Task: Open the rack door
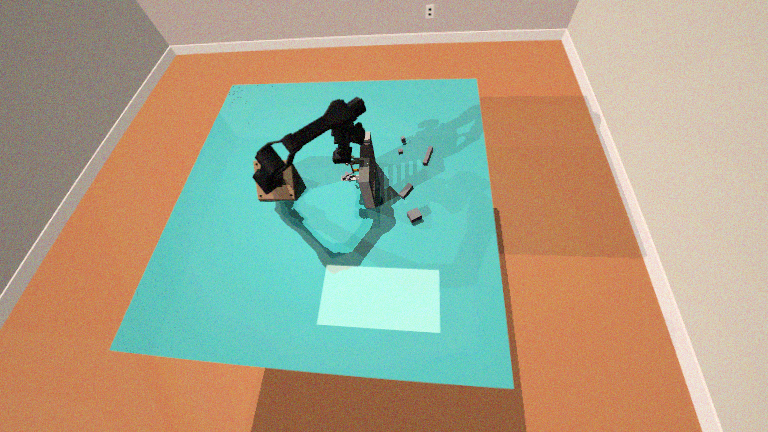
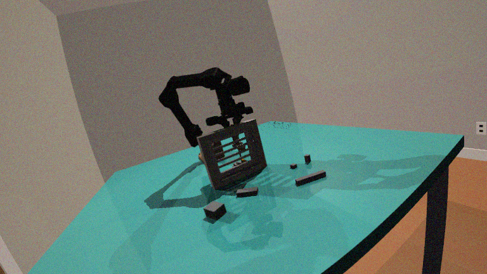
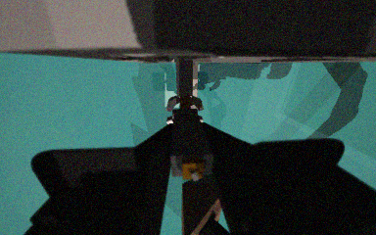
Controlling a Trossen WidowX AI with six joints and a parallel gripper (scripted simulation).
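Note:
The grey rack (image 1: 368, 182) (image 2: 208, 165) (image 3: 93, 26) stands upright on the turquoise table. Thin horizontal bars cross its opening in the exterior view. Its door cannot be told clearly from its frame, nor can the door's angle. The dark handle (image 3: 187, 139) sticks out on the arm's side, with an orange patch (image 1: 355, 170) (image 2: 242, 160) (image 3: 192, 170) near it. My gripper (image 3: 186, 127) points down beside the rack, on that same side, and is shut on the handle, one finger on each side. The fingertips are partly hidden, and the handle's exact turn is unclear.
Beyond the rack lie a long block (image 1: 428, 155) (image 2: 311, 177), a shorter block (image 1: 406, 190) (image 2: 247, 191), a thick block (image 1: 415, 215) (image 2: 214, 210) and two small ones. The rack's top edge is close to the gripper. The arm's base (image 1: 277, 190) stands opposite the rack.

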